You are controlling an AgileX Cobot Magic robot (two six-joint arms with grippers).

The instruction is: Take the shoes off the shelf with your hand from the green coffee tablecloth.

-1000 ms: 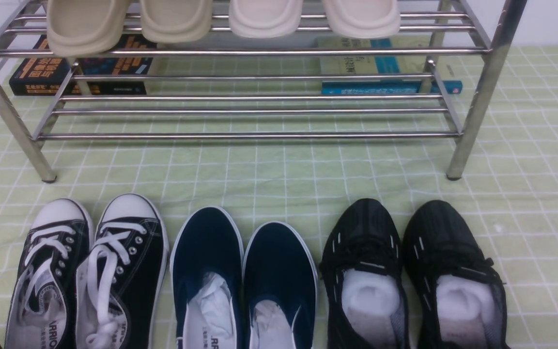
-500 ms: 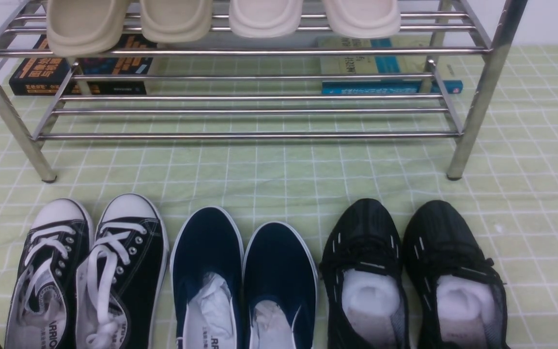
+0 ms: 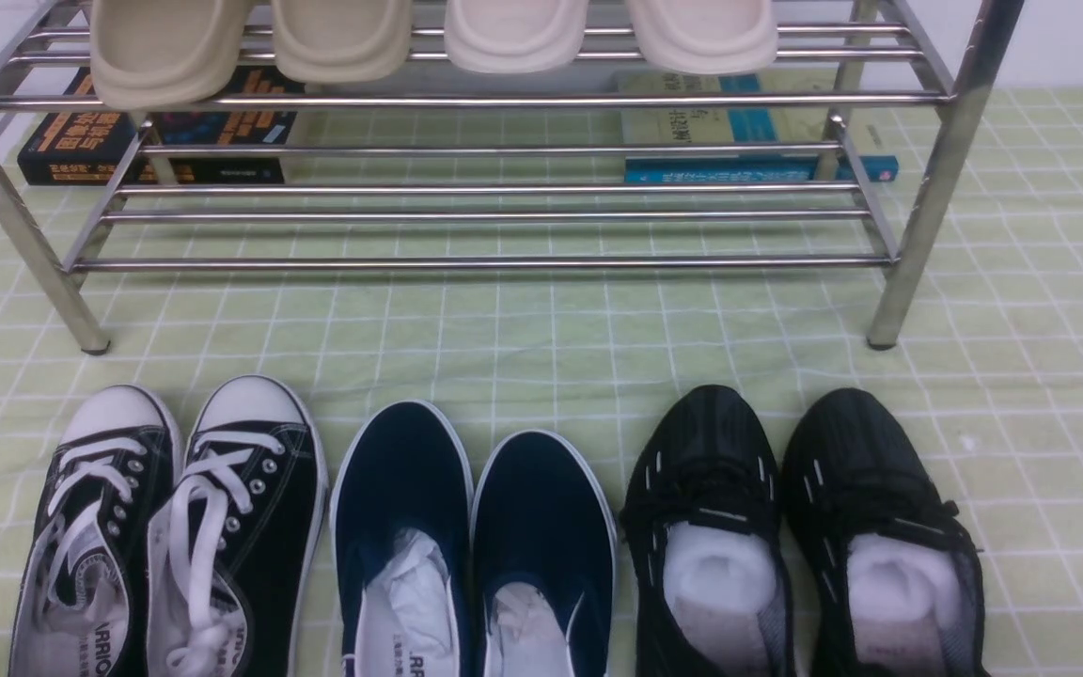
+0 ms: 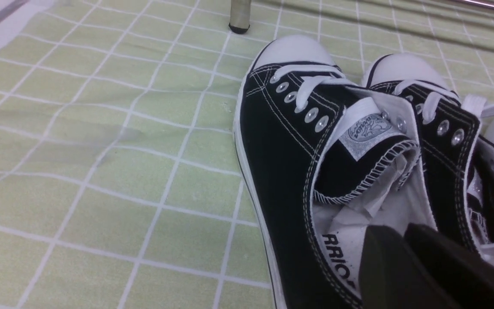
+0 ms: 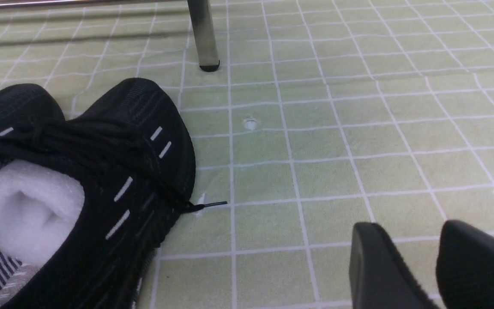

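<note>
The black canvas sneakers (image 3: 165, 527) with white laces and toe caps stand side by side on the pale green grid tablecloth (image 3: 504, 338), at the front left, in front of the chrome shelf (image 3: 494, 263). In the left wrist view the sneakers (image 4: 315, 150) fill the right half of the frame. My left gripper (image 4: 405, 240) hangs just over the heel opening of the nearer one, its black fingers pressed together with nothing seen between them. My right gripper (image 5: 410, 229) is open and empty, low over bare cloth to the right of the black mesh shoes (image 5: 101, 171).
Navy slip-ons (image 3: 471, 536) and black mesh shoes (image 3: 800, 527) stand in the same row. Beige slippers (image 3: 250, 38) and white slippers (image 3: 607, 33) sit on the shelf's upper tier. Books (image 3: 156, 132) lie behind the shelf. A shelf leg (image 5: 204, 34) stands ahead of the right gripper.
</note>
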